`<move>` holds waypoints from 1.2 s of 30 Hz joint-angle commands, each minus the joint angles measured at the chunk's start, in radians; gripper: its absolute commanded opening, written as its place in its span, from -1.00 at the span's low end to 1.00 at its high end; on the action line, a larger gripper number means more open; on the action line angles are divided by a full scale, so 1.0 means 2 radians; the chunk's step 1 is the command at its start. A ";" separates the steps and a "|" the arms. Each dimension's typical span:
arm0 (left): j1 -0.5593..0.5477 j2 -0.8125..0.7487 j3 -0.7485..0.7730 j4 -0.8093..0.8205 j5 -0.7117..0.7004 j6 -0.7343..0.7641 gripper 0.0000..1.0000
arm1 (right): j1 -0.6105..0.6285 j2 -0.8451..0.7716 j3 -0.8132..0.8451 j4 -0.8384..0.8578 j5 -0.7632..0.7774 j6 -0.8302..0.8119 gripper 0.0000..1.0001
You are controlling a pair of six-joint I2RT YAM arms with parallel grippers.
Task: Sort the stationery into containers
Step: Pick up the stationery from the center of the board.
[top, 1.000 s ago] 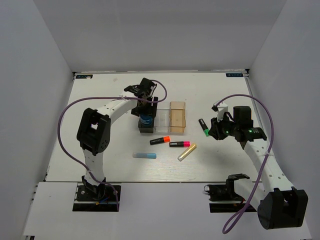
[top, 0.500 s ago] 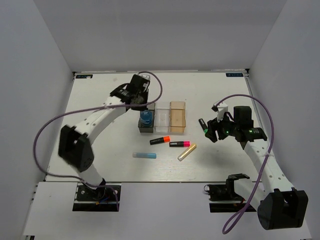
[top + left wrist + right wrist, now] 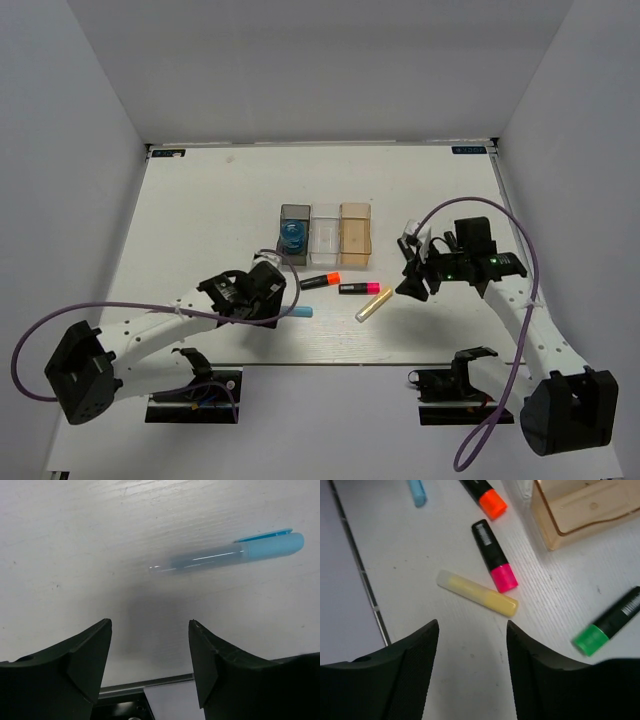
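Three containers stand in a row: a dark grey bin [image 3: 294,214] with the blue roll [image 3: 292,238] inside, a clear bin [image 3: 325,235] and a tan bin [image 3: 356,235]. In front lie an orange-ended highlighter [image 3: 320,281], a pink-ended highlighter [image 3: 358,289], a pale yellow stick [image 3: 373,304] and a light-blue stick [image 3: 230,557]. My left gripper [image 3: 150,627] hangs open and empty just beside the light-blue stick. Over the table near the yellow stick [image 3: 477,593], my right gripper [image 3: 472,625] is open and holds nothing. A green-ended highlighter [image 3: 610,622] lies just behind it.
The table's front edge [image 3: 145,687] runs close under my left gripper. White walls enclose the table on three sides. My left arm [image 3: 150,335] stretches low across the front left, its purple cable looping beside it.
My left arm swung from above the dark grey bin down to the front by the light-blue stick; the blue roll stays in the bin. My right gripper shifted left, off the green highlighter, towards the yellow stick.
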 commanded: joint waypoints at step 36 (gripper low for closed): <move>0.039 0.234 0.102 0.106 0.230 0.437 0.08 | 0.044 0.018 0.008 -0.032 -0.070 -0.107 0.33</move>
